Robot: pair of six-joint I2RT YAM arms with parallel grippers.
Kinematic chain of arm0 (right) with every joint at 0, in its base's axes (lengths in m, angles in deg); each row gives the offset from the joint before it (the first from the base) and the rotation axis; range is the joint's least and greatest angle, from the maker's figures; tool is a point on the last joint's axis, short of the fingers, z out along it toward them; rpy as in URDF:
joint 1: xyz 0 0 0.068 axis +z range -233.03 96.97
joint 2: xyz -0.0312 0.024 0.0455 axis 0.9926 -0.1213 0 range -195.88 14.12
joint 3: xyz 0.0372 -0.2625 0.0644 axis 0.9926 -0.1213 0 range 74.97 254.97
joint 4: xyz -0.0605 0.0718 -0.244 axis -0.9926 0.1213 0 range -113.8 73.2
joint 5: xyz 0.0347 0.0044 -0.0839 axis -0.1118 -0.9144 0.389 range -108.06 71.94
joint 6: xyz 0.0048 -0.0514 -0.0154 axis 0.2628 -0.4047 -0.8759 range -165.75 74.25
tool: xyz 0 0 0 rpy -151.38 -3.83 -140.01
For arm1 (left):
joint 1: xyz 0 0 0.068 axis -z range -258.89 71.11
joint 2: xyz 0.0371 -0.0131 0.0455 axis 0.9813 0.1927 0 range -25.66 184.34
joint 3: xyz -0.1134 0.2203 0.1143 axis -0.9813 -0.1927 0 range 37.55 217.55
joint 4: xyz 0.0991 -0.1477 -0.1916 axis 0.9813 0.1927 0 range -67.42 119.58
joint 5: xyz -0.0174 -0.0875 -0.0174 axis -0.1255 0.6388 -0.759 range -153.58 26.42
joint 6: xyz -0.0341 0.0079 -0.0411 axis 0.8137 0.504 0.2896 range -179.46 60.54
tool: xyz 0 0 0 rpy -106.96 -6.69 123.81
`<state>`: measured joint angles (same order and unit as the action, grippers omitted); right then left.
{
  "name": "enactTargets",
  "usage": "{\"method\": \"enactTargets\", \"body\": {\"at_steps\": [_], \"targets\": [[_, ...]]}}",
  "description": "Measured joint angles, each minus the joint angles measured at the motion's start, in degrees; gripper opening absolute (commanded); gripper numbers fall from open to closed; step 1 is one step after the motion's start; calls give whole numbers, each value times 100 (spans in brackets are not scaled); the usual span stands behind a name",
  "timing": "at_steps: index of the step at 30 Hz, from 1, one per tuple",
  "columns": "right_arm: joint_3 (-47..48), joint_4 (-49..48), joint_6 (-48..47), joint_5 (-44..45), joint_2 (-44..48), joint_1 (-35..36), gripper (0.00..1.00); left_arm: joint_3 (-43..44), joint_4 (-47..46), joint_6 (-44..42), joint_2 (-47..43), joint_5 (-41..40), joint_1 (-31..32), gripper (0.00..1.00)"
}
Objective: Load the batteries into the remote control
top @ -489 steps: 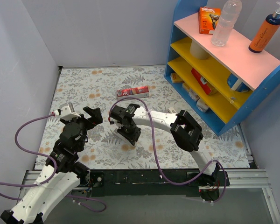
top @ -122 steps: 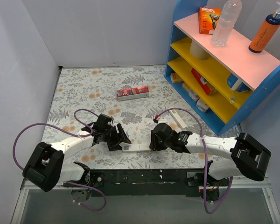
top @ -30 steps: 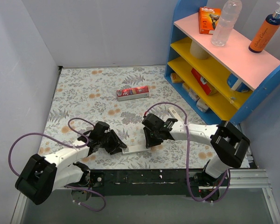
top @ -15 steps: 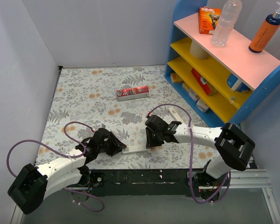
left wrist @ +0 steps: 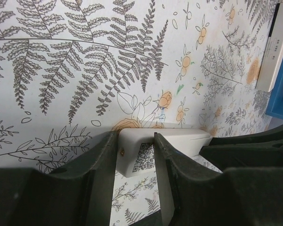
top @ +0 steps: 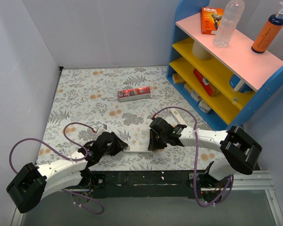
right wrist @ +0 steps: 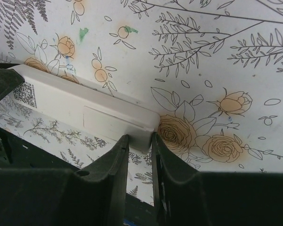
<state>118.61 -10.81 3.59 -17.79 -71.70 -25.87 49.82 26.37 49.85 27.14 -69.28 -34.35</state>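
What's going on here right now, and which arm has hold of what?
Both arms hold the remote control between them near the front edge of the table. The left gripper is clamped on the end with the QR label, and the right gripper pinches the opposite end. The rectangular panel on the remote's back looks closed. I cannot pick out any batteries in these views, so loading does not appear to have begun.

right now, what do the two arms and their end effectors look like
The left arm and right arm are white shells with bulky black joints; a purple cable loops along each. The left end effector and right end effector have matte black fingers.
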Motion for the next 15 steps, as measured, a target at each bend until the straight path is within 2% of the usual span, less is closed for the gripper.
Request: {"method": "enactTargets", "body": {"at_steps": [8, 14, 15], "targets": [[118, 164, -177, 20, 4, -22, 26, -127, -76, 57, -168, -184, 85, 18], [396, 531, -527, 76, -114, -17, 34, 365, 533, 177, -37, -396, 103, 27], [404, 546, -575, 81, -111, -17, 37, 481, 586, 173, 48, -450, 98, 31]]}}
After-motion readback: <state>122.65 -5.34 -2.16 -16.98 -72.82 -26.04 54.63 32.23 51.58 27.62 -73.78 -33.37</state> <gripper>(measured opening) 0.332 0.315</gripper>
